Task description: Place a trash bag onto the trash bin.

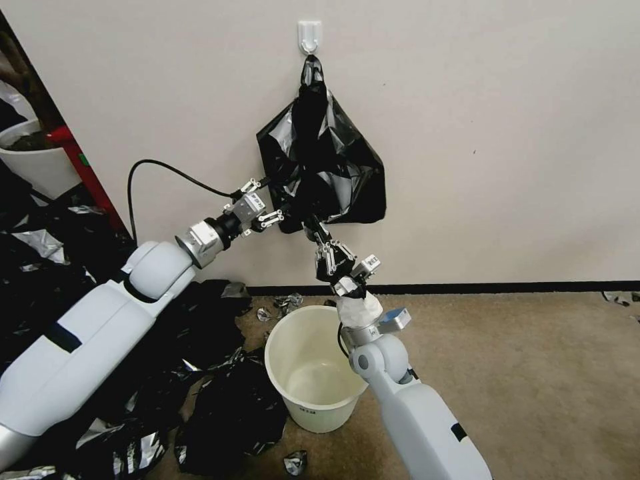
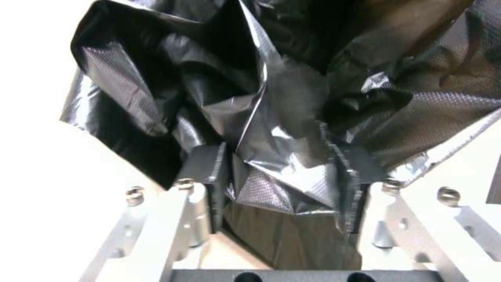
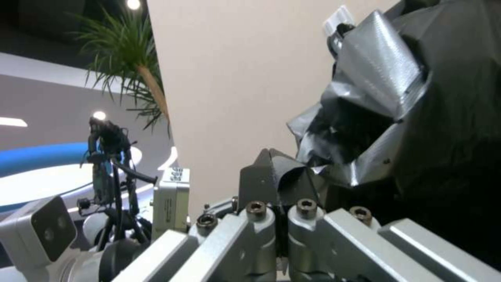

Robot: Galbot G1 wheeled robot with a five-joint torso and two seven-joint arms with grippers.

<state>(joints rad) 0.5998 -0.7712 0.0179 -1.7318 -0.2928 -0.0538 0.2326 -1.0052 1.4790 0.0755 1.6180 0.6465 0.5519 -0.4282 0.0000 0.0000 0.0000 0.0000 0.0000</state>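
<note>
A wrinkled, glossy black trash bag [image 1: 327, 167] is hanging from a white wall hook [image 1: 310, 35]. The left gripper [image 1: 272, 200] is straddling its film with fingers apart, while the right gripper [image 1: 319, 230] is pinching its lower edge. The round cream trash bin [image 1: 313, 370] is sitting below.

The bag [image 1: 327, 160] is hanging from a hook [image 1: 309, 35] on the wall, above and behind the bin [image 1: 313, 373], which is standing on the floor. Shreds [image 1: 220, 407] are lying left of the bin. The left gripper [image 1: 272, 199] is sitting at the bag's left edge, the right gripper [image 1: 319, 235] under its bottom.
</note>
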